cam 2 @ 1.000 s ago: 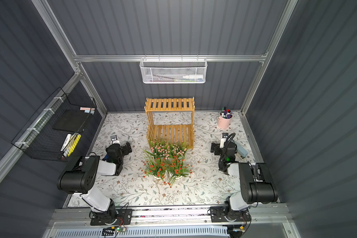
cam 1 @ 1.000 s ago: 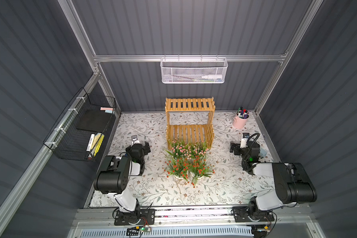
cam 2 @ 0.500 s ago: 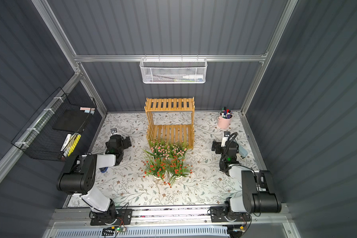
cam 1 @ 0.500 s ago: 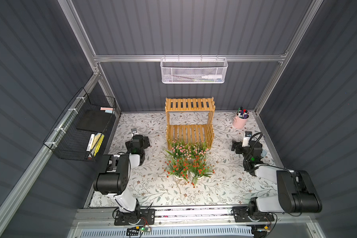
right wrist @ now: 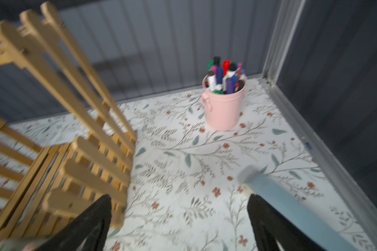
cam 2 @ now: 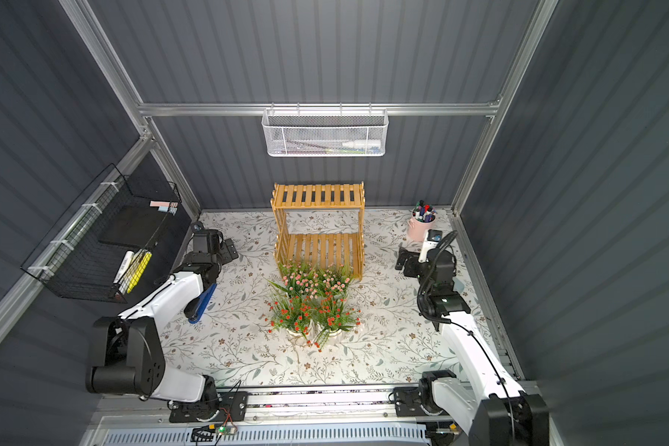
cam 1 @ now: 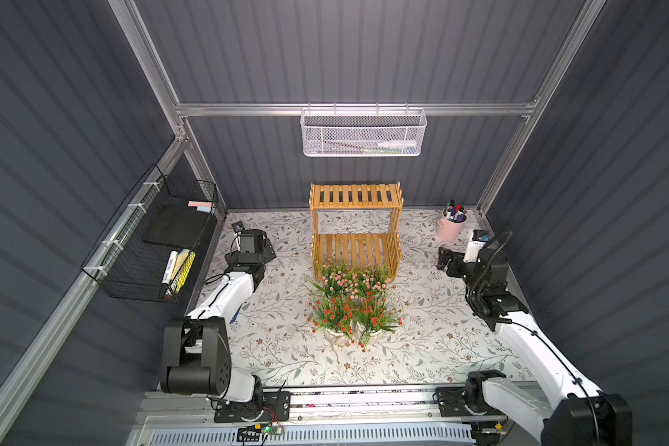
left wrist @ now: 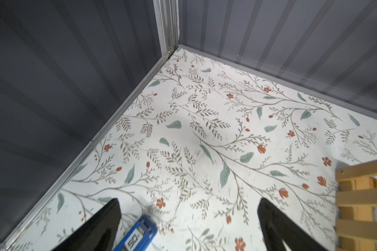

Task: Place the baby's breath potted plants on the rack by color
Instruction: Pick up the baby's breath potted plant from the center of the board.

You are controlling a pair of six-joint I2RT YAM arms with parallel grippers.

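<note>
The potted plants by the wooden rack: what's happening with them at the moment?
Nothing is being handled yet. All four baby's breath potted plants stand bunched on the table just in front of the rack, pink pair nearer it; both tiers are bare. The left claw and right claw are open and empty, out to either side of the rack.

Dark grey walls (cam 1: 364, 58) with up-and-down stripes stand around. A white mesh basket (cam 1: 348, 135) hangs from a silver bar (cam 1: 248, 109) on the back wall. Below it lies a white floor (cam 1: 279, 347) with leaves and little red flowers. Left of it and lower, a black wire basket (cam 1: 132, 270) hangs on the side wall.
</note>
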